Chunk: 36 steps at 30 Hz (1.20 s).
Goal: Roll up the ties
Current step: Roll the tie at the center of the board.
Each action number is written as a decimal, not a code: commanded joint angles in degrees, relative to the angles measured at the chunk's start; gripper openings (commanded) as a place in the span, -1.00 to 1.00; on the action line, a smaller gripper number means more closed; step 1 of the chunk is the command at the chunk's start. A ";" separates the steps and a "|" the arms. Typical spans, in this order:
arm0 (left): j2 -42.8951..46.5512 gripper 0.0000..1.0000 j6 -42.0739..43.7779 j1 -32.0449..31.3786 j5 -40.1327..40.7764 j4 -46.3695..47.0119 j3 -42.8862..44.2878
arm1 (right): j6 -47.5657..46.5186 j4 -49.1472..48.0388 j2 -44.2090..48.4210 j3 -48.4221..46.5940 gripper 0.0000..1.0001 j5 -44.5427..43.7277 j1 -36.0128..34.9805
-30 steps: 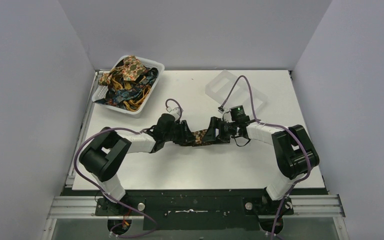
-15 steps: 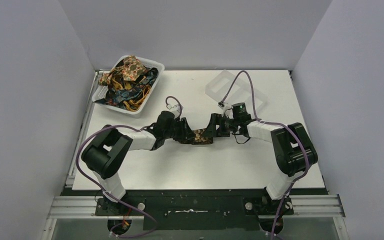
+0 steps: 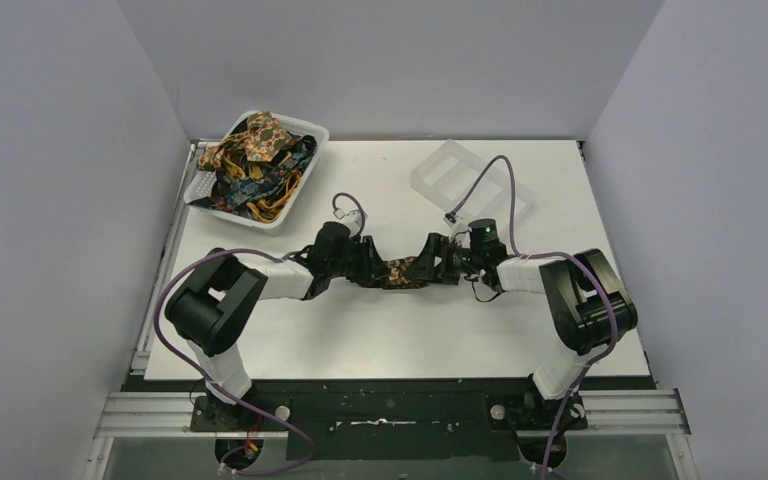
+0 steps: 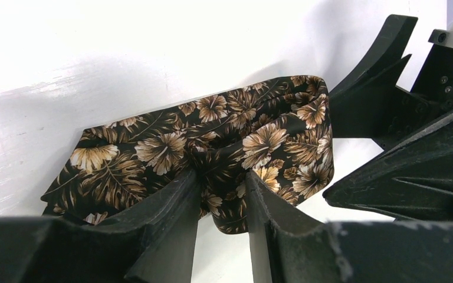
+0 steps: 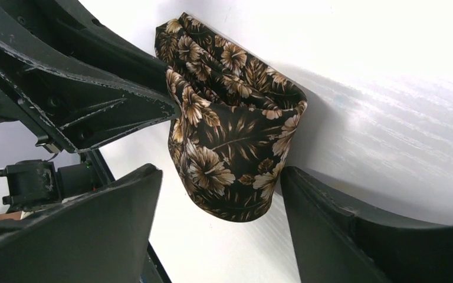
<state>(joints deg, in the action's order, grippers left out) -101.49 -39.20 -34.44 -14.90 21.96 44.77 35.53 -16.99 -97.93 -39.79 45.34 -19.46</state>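
Note:
A dark brown tie (image 3: pixel 400 272) with tan flower print lies in a loose roll at the table's middle, between both grippers. In the left wrist view my left gripper (image 4: pixel 222 177) is partly open around a fold of the tie (image 4: pixel 212 124), the fabric bunched between its fingers. My right gripper (image 5: pixel 221 171) stands open around the roll's (image 5: pixel 230 106) rounded end. Its right finger (image 5: pixel 307 194) touches the roll's edge and its left finger is apart from it. From above, the left gripper (image 3: pixel 378 270) and the right gripper (image 3: pixel 422 268) face each other across the roll. More ties (image 3: pixel 255 160) are heaped at the back left.
The heaped ties fill a white plastic basket (image 3: pixel 306 180) at the table's back left corner. A clear plastic compartment tray (image 3: pixel 470 180) lies at the back, right of centre. Purple cables loop above both wrists.
The left jaws have closed a little further on the tie. The right jaws have widened slightly, and the right wrist has shifted a little while staying at the roll.

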 commanded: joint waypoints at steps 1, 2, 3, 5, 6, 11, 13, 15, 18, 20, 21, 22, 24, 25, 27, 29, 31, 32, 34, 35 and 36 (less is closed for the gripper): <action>-1.21 -0.37 1.67 0.41 0.65 0.30 1.52 | 1.99 -5.76 -0.37 0.28 0.41 0.85 -0.31; -1.31 -0.38 1.67 0.42 0.66 0.36 1.54 | 1.67 -5.28 -0.52 0.03 0.36 0.61 -0.42; -1.46 -0.39 1.67 0.42 0.73 0.23 1.50 | 1.28 -4.64 -0.40 -0.13 0.31 -0.47 -0.61; -1.52 -0.42 1.59 0.42 1.71 -0.55 1.63 | 0.91 -3.26 0.11 -0.25 0.21 -1.88 -0.76; -1.52 -0.43 1.58 0.42 2.02 -0.70 1.49 | 1.07 -3.49 0.37 -0.08 0.15 -1.92 -0.76; -1.43 -0.43 1.67 0.42 1.67 -0.59 1.83 | 2.05 -1.14 0.57 -2.00 0.00 -3.18 -0.93; -1.37 -0.43 1.62 0.42 1.63 -0.72 2.04 | 2.26 1.92 0.63 -3.64 0.00 -4.22 -1.05; -1.41 -0.43 1.63 0.45 1.63 -0.72 2.18 | 2.18 4.59 1.28 -4.63 0.05 -5.74 -1.47; -1.58 -0.43 1.82 0.50 1.49 -0.81 2.34 | 2.49 5.73 1.67 -5.74 -0.03 -6.46 -1.47; -2.04 -0.43 2.10 0.50 0.91 -0.74 2.77 | 3.35 6.52 1.45 -6.36 -0.15 -6.65 -1.67; -2.23 -0.43 2.13 0.51 0.66 -0.89 3.04 | 3.31 7.56 1.10 -6.96 -0.21 -6.85 -1.83; -2.32 -0.43 2.26 0.51 0.72 -1.11 3.26 | 3.07 8.27 0.81 -7.43 -0.22 -7.24 -2.22; -2.32 -0.43 2.27 0.49 0.74 -1.16 3.39 | 2.80 9.20 0.52 -7.94 -0.22 -7.85 -2.58; -2.24 -0.43 2.24 0.51 0.75 -1.32 3.43 | 2.87 9.60 0.38 -8.20 -0.26 -8.08 -2.73; -2.14 -0.43 2.31 0.51 0.88 -1.67 3.54 | 2.71 10.29 0.44 -8.75 -0.32 -8.63 -3.08; -2.00 -0.42 2.31 0.51 1.08 -1.95 3.61 | 2.15 12.08 0.42 -10.02 -0.52 -9.24 -3.12; -1.83 -0.37 2.37 0.55 1.06 -2.04 3.65 | 1.06 15.64 0.30 -12.12 -0.65 -10.24 -3.12; -1.72 -0.31 2.37 0.53 1.09 -1.93 3.65 | 0.43 16.67 0.25 -13.13 -0.71 -10.42 -3.22; -1.57 -0.11 2.00 0.26 0.86 -1.30 3.58 | -0.88 19.83 0.43 -14.82 -0.74 -10.87 -3.73; -1.46 -0.03 1.77 -0.02 0.58 -0.53 3.45 | -1.68 22.34 0.51 -16.14 -0.75 -11.89 -4.00; -1.29 0.00 1.44 -0.34 0.20 0.07 3.21 | -2.61 24.73 0.54 -17.20 -0.76 -13.21 -4.15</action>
<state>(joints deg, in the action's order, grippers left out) -103.22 -38.30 -34.11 -14.04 20.64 46.76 36.40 0.69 -98.13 -51.51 35.90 -22.50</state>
